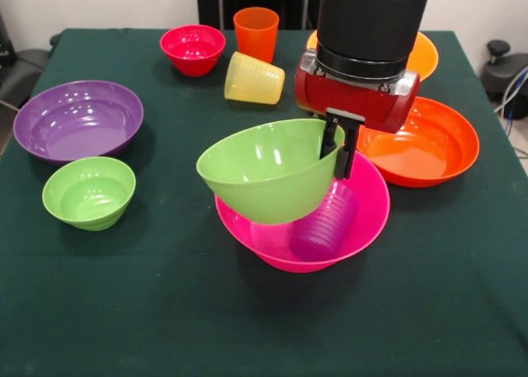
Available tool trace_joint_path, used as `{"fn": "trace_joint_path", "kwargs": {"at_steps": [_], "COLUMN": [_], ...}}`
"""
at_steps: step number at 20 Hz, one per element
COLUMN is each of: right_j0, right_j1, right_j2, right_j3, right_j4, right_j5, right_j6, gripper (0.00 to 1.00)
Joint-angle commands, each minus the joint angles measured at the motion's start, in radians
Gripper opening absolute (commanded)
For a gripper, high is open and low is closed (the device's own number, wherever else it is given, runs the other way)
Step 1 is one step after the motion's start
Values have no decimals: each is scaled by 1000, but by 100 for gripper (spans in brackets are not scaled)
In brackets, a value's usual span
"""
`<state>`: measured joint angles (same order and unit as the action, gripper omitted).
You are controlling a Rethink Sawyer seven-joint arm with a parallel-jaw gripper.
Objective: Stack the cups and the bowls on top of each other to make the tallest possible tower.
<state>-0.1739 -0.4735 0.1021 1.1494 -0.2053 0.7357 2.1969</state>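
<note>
My gripper (339,150) is shut on the right rim of the medium green bowl (264,175) and holds it tilted over the large pink bowl (367,220). The purple cup (323,223) lies on its side inside the pink bowl, partly under the green bowl. The large purple bowl (78,120) and the small green bowl (89,191) sit at the left. The small red bowl (193,48), the upright orange cup (256,32) and the yellow cup (254,78), lying on its side, are at the back. The orange-red bowl (429,142) is at the right. The yellow-orange bowl (424,55) shows behind the arm.
The dark green tablecloth (165,311) covers the table. The arm's red and black wrist (363,55) stands over the back right area. Dark chairs and cables stand beyond the table's left and right edges.
</note>
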Motion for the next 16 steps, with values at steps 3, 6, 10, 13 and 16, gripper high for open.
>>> {"fn": "trace_joint_path", "kwargs": {"at_steps": [3, 6, 10, 13, 16], "right_j0": [27, 16, 13, 15, 15], "right_j1": [-18, -20, -24, -26, -24], "right_j2": [14, 23, 30, 29, 31], "right_j3": [149, 158, 189, 201, 199], "right_j4": [-23, -14, -7, -4, -8], "right_j5": [-56, -53, -79, -89, -90], "right_j6": [46, 25, 31, 42, 33], "gripper": [0, 0, 0, 0, 0]}}
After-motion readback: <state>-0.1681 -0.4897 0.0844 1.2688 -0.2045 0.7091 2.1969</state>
